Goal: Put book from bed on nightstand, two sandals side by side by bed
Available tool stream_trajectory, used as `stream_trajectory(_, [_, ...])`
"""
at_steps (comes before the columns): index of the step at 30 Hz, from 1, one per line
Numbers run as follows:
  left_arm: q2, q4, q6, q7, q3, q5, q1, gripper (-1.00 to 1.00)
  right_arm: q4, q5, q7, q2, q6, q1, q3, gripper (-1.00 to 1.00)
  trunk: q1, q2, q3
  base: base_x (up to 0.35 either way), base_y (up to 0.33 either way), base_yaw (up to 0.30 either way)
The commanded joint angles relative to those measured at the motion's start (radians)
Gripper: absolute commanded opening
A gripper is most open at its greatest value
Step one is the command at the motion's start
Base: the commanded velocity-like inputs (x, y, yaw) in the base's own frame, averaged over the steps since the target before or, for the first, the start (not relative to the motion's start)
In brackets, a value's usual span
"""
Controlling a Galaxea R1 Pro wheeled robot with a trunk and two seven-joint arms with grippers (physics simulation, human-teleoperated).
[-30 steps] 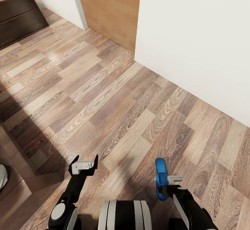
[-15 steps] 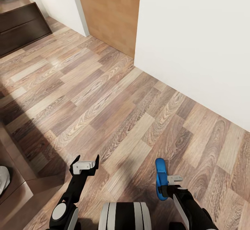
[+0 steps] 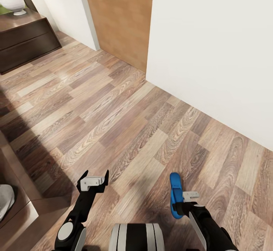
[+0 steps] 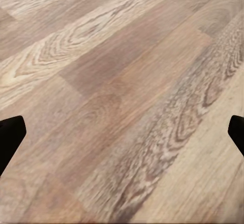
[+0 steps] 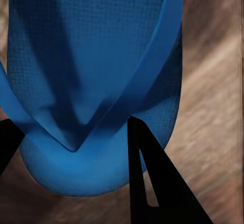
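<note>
One blue sandal (image 3: pixel 175 194) hangs off the floor (image 3: pixel 125 122), pinched in the right gripper (image 3: pixel 184 201) by a thin grip near its strap, so a jolt while driving could shake it loose. Left gripper (image 3: pixel 93 181) is spread, empty. Nightstand (image 3: pixel 26 40) stands well apart.

Through the left wrist camera I looked straight down on the wood-plank floor (image 4: pixel 122 82), its grey-brown boards running diagonally across the picture with bold oval grain in the paler planks and a darker board between them. The two black fingertips (image 4: pixel 10 137) of the left gripper (image 4: pixel 122 135) poked in at opposite edges, spread wide with nothing but bare floor between them. I could not tell how high they hung above the boards.
</note>
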Motion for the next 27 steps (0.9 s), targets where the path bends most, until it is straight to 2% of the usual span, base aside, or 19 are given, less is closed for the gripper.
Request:
stream_trajectory(1, [0.000,0.005,-0.003,0.001,-0.001,0.000,0.000,1.00,-0.002,0.001,0.000,0.000,0.006,0.000,0.001,-1.00,-0.001,0.000,0.003,0.000,0.000,0.000])
stream_trajectory(9, [0.000,0.017,-0.001,0.001,-0.013,0.001,0.000,1.00,-0.066,-0.006,0.006,-0.002,0.007,0.000,0.000,-1.00,-0.004,0.002,0.034,0.000,0.000,0.000])
stream_trajectory(12, [0.000,0.045,-0.001,0.000,-0.012,0.001,0.000,1.00,-0.073,-0.009,0.013,-0.007,0.007,0.000,-0.002,-1.00,-0.006,0.003,0.046,0.000,0.000,0.000])
stream_trajectory(15, [0.000,0.061,-0.001,0.000,-0.012,0.001,-0.001,1.00,-0.126,-0.012,0.016,-0.025,0.009,0.000,-0.002,-1.00,-0.007,0.003,0.058,0.000,0.000,0.000])
stream_trajectory(17, [0.000,0.064,0.003,-0.001,-0.012,0.001,-0.001,1.00,-0.165,-0.013,0.018,-0.046,0.010,0.000,-0.002,-1.00,-0.008,0.004,0.065,0.000,0.000,0.000])
stream_trajectory(19, [0.000,0.065,0.015,-0.003,-0.012,0.001,-0.001,1.00,-0.184,-0.014,0.021,-0.068,0.010,0.001,-0.001,-1.00,-0.009,0.004,0.073,0.000,0.000,0.000])
stream_trajectory(21, [0.000,0.065,0.026,-0.005,-0.012,0.001,0.000,1.00,-0.191,-0.015,0.036,-0.078,0.009,0.001,0.000,-1.00,-0.010,0.005,0.081,0.000,0.000,0.000])
stream_trajectory(23, [0.000,0.065,0.035,-0.006,-0.012,0.001,-0.001,1.00,-0.202,-0.016,0.078,-0.084,0.009,0.001,0.000,-1.00,-0.010,0.005,0.089,0.000,0.000,0.000])
stream_trajectory(27, [0.000,0.068,0.045,-0.008,-0.011,0.001,-0.001,1.00,-0.255,-0.015,0.335,-0.102,0.009,0.003,0.000,-1.00,-0.012,0.006,0.104,0.000,0.000,0.000])
